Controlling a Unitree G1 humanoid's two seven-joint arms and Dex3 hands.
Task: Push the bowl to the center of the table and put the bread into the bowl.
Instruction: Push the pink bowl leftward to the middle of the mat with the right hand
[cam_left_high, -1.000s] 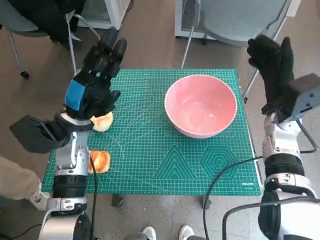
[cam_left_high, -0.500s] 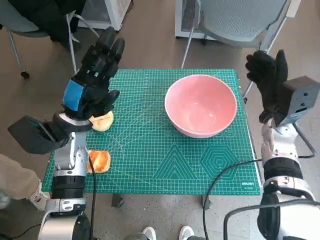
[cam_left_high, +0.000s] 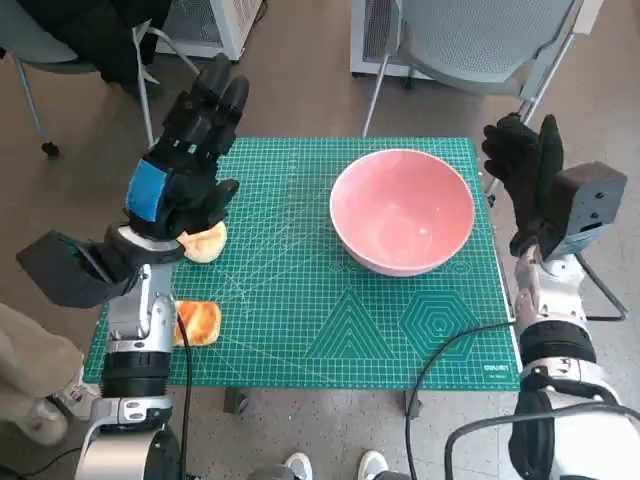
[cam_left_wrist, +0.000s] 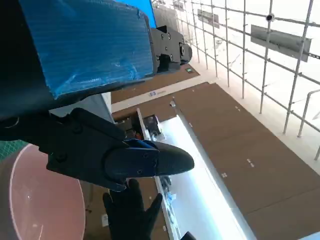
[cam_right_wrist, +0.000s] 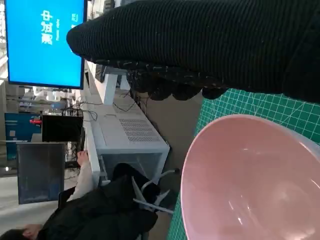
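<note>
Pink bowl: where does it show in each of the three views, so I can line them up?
Head view: the round pink bowl sits on the green cutting mat, right of centre, near the far edge.
Left wrist view: only a pink slice of the bowl shows, at the lower left corner.
Right wrist view: the bowl fills the lower right.
Shared landmark: the gloved right hand beside the bowl, seen in all three views.

I log a pink bowl (cam_left_high: 402, 211) on a green mat (cam_left_high: 300, 320) with pale grid lines. Bread (cam_left_high: 199, 322) golden-orange; a second piece (cam_left_high: 205, 243) pale yellow. Left hand (cam_left_high: 185, 165) black, blue-taped; right hand (cam_left_high: 525, 180) black knit.
</note>
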